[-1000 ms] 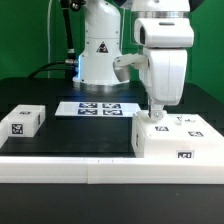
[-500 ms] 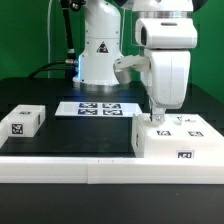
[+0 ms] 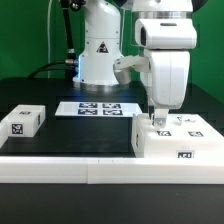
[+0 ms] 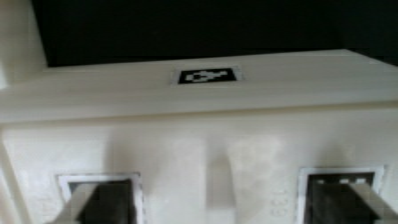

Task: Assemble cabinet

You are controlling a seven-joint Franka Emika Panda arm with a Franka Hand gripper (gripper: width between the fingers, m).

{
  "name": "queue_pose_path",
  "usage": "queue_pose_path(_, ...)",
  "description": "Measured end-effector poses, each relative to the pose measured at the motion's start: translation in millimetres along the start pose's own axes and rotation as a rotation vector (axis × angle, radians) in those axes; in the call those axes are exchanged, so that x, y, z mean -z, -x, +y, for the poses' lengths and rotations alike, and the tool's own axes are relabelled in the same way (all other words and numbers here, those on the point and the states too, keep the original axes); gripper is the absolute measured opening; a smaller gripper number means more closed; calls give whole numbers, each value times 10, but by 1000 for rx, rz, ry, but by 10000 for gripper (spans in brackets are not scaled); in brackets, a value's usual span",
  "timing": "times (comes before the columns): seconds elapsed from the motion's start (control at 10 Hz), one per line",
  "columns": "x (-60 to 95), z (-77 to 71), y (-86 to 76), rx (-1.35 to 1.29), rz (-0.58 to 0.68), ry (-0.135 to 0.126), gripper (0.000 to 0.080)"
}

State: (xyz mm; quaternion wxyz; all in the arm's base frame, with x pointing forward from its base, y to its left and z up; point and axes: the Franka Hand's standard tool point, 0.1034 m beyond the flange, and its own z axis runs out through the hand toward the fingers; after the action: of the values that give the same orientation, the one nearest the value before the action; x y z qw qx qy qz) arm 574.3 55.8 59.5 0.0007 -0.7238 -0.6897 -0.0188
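The cabinet (image 3: pixel 182 142) is a large white box with black-and-white tags, standing at the exterior view's right near the front edge. My gripper (image 3: pixel 157 118) hangs straight down over its top near the left end, with the fingertips at the top surface. In the wrist view the cabinet (image 4: pixel 196 120) fills the lower part of the picture, with two tags on its top and one on its side. My gripper (image 4: pixel 219 200) has its dark fingers (image 4: pixel 98 200) wide apart, with white cabinet surface between them. It holds nothing.
A small white block (image 3: pixel 22 120) with a tag lies at the exterior view's left. The marker board (image 3: pixel 98 108) lies flat in the middle, in front of the arm's base (image 3: pixel 98 55). A white rail (image 3: pixel 90 172) runs along the table's front edge.
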Motion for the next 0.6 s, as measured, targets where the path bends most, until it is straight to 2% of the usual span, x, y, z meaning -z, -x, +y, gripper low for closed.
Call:
queue_pose_path(0.1, 0, 0, 0, 0, 0, 0, 647)
queue_pose_path(0.2, 0, 0, 0, 0, 0, 0, 766)
queue_pose_path(0.4, 0, 0, 1, 0, 0, 0, 789)
queue_pose_path(0.5, 15, 3, 11, -15, 2, 8, 798)
queue_pose_path(0.6, 86, -48, 54, -83, 6, 39, 798)
